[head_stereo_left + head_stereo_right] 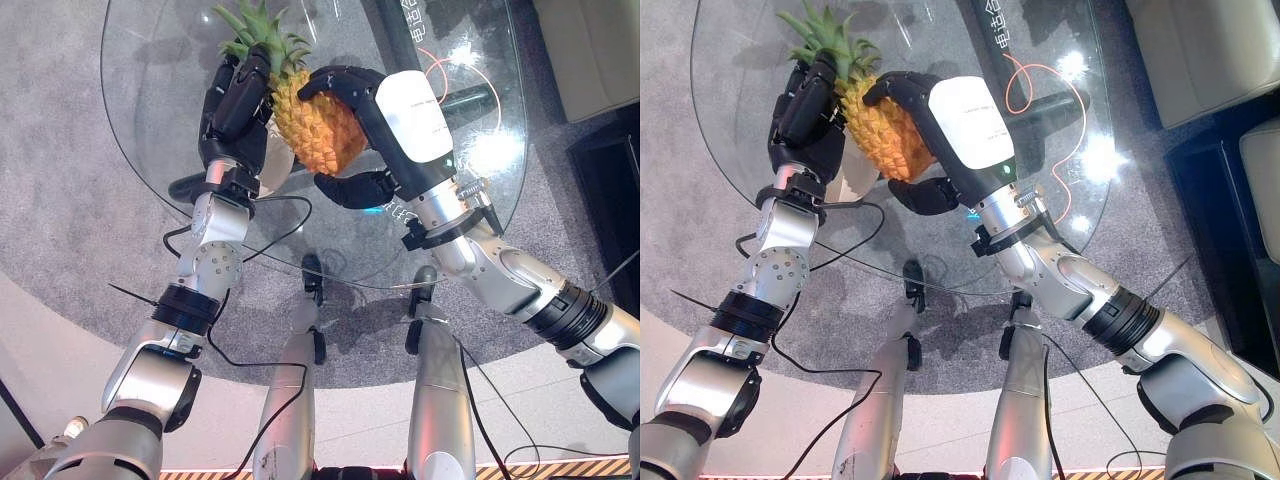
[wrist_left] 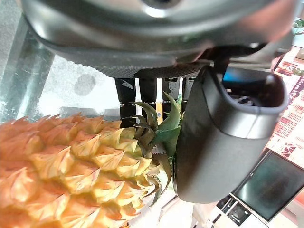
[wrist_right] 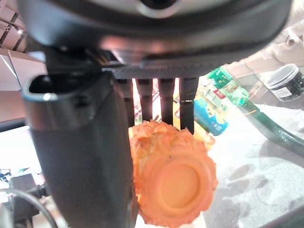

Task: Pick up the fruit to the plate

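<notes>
Right hand (image 1: 385, 125) curled round the body of the pineapple (image 1: 318, 125), thumb under, fingers over the top. Left hand (image 1: 235, 105) curled against the fruit's crown end, its fingers (image 2: 148, 90) among the leaves. The fruit is held between both hands above the round glass table (image 1: 150, 90); a pale shape beneath it may be the plate, though this is uncertain. Risk: uneven release by the two hands could tip the fruit, letting it roll across the glass.

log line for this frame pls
phase: two-hand grasp | object: pineapple over glass table | left hand: curled at crown end | right hand: wrapped round body | plate: unconfirmed
</notes>
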### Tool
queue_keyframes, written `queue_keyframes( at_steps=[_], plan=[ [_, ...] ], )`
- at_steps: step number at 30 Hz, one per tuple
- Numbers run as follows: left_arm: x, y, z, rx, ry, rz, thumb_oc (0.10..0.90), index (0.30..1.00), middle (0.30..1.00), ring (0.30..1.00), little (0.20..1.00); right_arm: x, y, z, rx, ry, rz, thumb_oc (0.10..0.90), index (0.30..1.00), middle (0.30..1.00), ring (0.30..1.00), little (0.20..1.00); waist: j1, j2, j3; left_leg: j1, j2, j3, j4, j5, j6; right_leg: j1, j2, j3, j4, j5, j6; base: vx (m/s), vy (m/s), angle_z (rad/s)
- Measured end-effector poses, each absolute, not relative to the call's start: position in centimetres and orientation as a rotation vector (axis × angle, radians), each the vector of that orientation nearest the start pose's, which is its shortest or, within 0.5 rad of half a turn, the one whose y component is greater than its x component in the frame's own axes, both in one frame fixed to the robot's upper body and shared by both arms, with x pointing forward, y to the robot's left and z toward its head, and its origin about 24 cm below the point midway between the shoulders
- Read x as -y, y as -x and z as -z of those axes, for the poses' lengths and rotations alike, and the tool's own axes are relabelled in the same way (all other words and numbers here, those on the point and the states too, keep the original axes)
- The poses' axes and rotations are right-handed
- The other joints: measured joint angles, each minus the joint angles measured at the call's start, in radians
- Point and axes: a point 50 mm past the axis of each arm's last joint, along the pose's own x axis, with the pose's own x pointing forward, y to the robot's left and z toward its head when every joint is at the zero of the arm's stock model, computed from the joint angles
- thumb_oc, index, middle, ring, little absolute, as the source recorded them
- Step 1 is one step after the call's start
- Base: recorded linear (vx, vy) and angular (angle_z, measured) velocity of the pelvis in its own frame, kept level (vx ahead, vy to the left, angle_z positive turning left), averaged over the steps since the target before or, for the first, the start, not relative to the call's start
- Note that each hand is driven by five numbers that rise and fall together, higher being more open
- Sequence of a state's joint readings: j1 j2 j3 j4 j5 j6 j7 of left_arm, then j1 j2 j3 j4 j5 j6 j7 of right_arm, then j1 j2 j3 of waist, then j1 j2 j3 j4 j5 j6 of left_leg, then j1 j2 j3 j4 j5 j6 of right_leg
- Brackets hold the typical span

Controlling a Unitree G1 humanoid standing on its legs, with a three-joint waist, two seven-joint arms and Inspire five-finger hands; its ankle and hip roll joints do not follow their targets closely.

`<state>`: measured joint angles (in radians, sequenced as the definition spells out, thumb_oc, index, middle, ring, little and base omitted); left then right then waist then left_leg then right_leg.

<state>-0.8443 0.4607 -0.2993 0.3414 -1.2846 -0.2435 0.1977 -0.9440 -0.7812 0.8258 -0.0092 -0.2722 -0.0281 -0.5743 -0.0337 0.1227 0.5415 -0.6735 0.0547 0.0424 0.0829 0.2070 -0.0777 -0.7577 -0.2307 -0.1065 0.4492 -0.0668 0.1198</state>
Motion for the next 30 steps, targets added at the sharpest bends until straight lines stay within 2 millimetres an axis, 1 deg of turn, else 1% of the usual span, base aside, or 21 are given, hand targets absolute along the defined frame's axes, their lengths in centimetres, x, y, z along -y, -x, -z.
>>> queue_keyframes(
  at_steps=[7, 8, 9, 10, 21, 26, 30],
  plan=[
    [-15.7, -37.0, -23.0, 0.392, 0.759, 0.176, 0.1, 0.3, 0.3, 0.3, 0.2, 9.1, -31.2, -23.9, 1.055, 1.033, -0.102, 0.1, 0.3, 0.3, 0.3, 0.2, 0.002, 0.0, 0.0, 0.0, 0.0, 0.0, 0.0, 0.0, 0.0, 0.0, 0.0, 0.0, 0.0, 0.0, 0.0, 0.0, 0.0, 0.0],
    [-15.7, -37.0, -23.0, 0.393, 0.759, 0.176, 0.1, 0.3, 0.3, 0.3, 0.2, 9.1, -31.2, -23.9, 1.055, 1.033, -0.102, 0.438, 0.589, 0.589, 0.589, 0.538, 0.003, 0.0, 0.0, 0.0, 0.0, 0.0, 0.0, 0.0, 0.0, 0.0, 0.0, 0.0, 0.0, 0.0, 0.0, 0.0, 0.0, 0.0],
    [-15.7, -37.0, -23.0, 0.393, 0.759, 0.175, 0.1, 0.3, 0.3, 0.3, 0.2, 9.1, -31.2, -23.9, 1.055, 1.033, -0.102, 0.687, 0.804, 0.804, 0.804, 0.787, 0.003, 0.0, 0.0, 0.0, 0.0, 0.0, 0.0, 0.0, 0.0, 0.0, 0.0, 0.0, 0.0, 0.0, 0.0, 0.0, 0.0, 0.0],
    [-15.7, -37.0, -23.1, 0.394, 0.76, 0.175, 0.1, 0.3, 0.3, 0.3, 0.2, 9.1, -31.2, -24.0, 1.055, 1.032, -0.102, 0.8, 0.9, 0.9, 0.9, 0.9, 0.003, 0.0, 0.0, 0.0, 0.0, 0.0, 0.0, 0.0, 0.0, 0.0, 0.0, 0.0, 0.0, 0.0, 0.0, 0.0, 0.0, 0.0],
    [-16.1, -36.9, -23.6, 0.444, 0.779, 0.16, 0.1, 0.3, 0.3, 0.3, 0.2, 8.8, -31.1, -23.6, 1.046, 1.015, -0.129, 0.8, 0.9, 0.9, 0.9, 0.9, 0.003, 0.0, 0.0, 0.0, 0.0, 0.0, 0.0, 0.0, 0.0, 0.0, 0.0, 0.0, -0.001, 0.0, 0.0, 0.0, 0.0, 0.0],
    [-15.3, -36.9, -24.0, 0.442, 0.775, 0.186, 0.1, 0.3, 0.3, 0.3, 0.2, 7.8, -30.4, -23.4, 1.075, 0.987, -0.193, 0.8, 0.9, 0.9, 0.9, 0.9, 0.004, 0.0, 0.0, 0.0, 0.0, 0.0, -0.001, 0.0, 0.0, 0.0, 0.0, 0.0, -0.002, 0.0, 0.0, 0.0, 0.0, 0.0],
    [-15.3, -36.9, -24.0, 0.443, 0.779, 0.183, 0.1, 0.3, 0.3, 0.3, 0.2, 7.5, -30.3, -23.3, 1.083, 0.971, -0.203, 0.8, 0.9, 0.9, 0.9, 0.9, 0.003, 0.0, 0.0, 0.0, 0.0, 0.0, -0.002, 0.0, 0.0, 0.0, 0.0, 0.0, -0.003, 0.0, 0.0, 0.0, 0.0, 0.0]
  ],
)
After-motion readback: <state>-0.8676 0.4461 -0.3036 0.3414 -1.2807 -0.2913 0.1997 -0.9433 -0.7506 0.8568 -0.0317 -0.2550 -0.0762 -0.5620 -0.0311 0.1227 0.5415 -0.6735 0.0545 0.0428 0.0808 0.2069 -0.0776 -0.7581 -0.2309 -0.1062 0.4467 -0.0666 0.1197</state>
